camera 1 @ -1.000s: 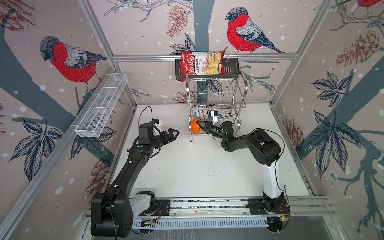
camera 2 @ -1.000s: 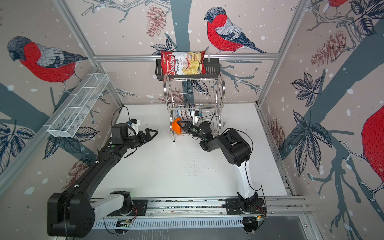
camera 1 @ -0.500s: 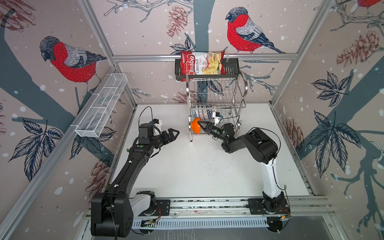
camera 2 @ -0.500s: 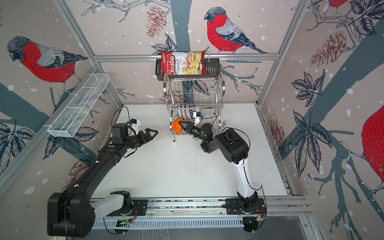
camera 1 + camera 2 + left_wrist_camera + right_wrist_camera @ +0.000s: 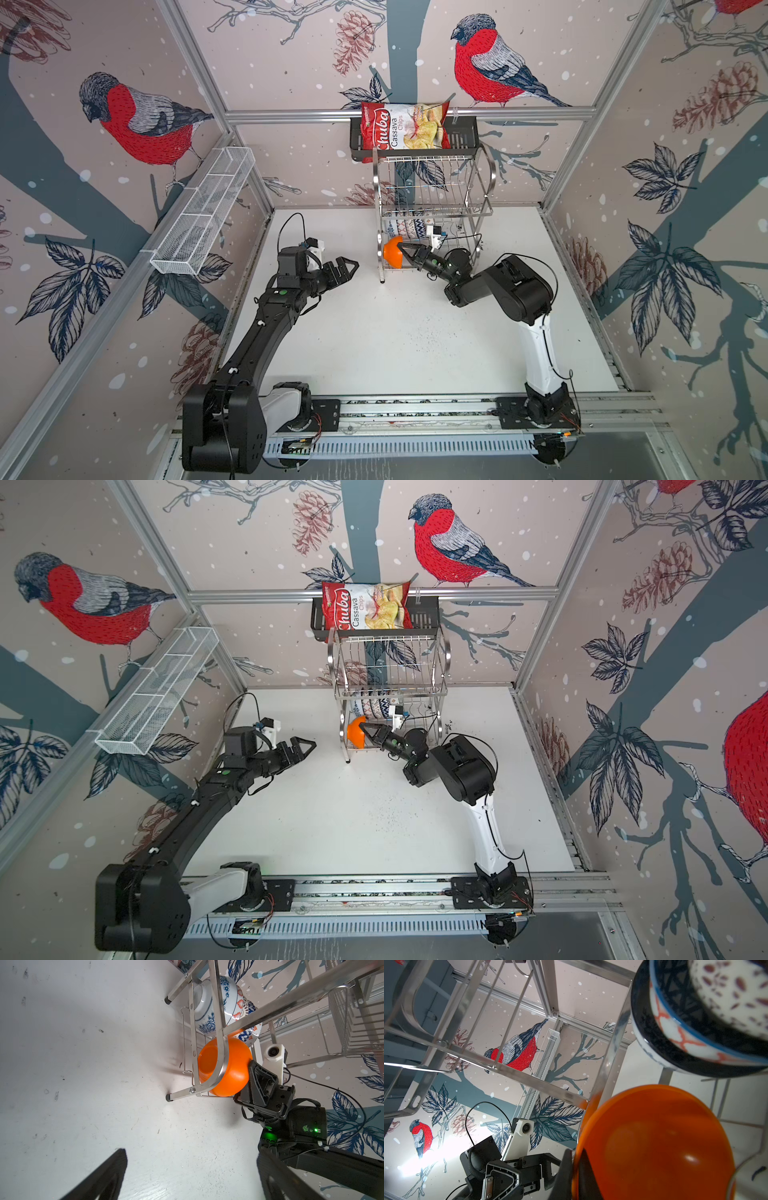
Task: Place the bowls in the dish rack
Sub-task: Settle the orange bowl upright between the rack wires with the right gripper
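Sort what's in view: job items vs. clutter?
Job:
- orange bowl, rim gripped by the right pincer
- patterned bowls standing in the lower tier
- dish rack
- left pincer, open and empty

Clutter:
- chips bag
- black shelf holding it
- white mesh basket at left

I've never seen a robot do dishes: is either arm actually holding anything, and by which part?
The right tool pinches the orange bowl by its rim, one jaw inside and one outside. The left tool is open and empty.
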`<state>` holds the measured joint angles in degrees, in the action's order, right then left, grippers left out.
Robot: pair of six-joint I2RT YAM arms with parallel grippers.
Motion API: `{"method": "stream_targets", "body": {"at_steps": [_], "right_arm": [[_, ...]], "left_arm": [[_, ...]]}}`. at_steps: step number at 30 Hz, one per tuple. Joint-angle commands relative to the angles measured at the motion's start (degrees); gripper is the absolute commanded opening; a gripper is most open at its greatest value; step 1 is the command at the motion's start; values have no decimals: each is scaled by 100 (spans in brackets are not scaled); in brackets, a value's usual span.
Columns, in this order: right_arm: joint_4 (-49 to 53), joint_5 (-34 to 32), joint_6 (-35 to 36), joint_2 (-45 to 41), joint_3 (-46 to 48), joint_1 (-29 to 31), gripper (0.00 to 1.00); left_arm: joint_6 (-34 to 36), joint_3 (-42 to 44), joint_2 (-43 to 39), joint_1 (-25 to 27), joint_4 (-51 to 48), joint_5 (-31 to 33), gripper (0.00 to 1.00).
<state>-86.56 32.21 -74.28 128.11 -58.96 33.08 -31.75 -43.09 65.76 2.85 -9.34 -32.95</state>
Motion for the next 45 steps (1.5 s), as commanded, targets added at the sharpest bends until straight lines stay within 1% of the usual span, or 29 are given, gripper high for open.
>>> {"method": "stream_targets", "body": {"at_steps": [1, 8, 15, 22, 27, 38, 45], "right_arm": [[642, 49, 89, 128, 53, -65, 2], [943, 12, 31, 197, -73, -113, 2], [1921, -80, 614, 0, -160, -69, 4], [2384, -206, 887, -70, -174, -38, 4], [3177, -463, 1354, -221, -341, 58, 5], [3220, -481, 1319, -230, -378, 93, 7], [3386, -478, 1424, -276, -460, 111, 13]], "left_arm": [[25, 3, 11, -11, 222, -44, 98], [28, -3, 22, -13, 222, -40, 97], [26, -5, 33, -13, 223, -38, 98], [28, -3, 30, -22, 222, -44, 98], [29, -6, 32, -22, 214, -29, 98], [25, -4, 33, -20, 214, -28, 98], [28, -4, 28, -21, 218, -53, 98]]}}
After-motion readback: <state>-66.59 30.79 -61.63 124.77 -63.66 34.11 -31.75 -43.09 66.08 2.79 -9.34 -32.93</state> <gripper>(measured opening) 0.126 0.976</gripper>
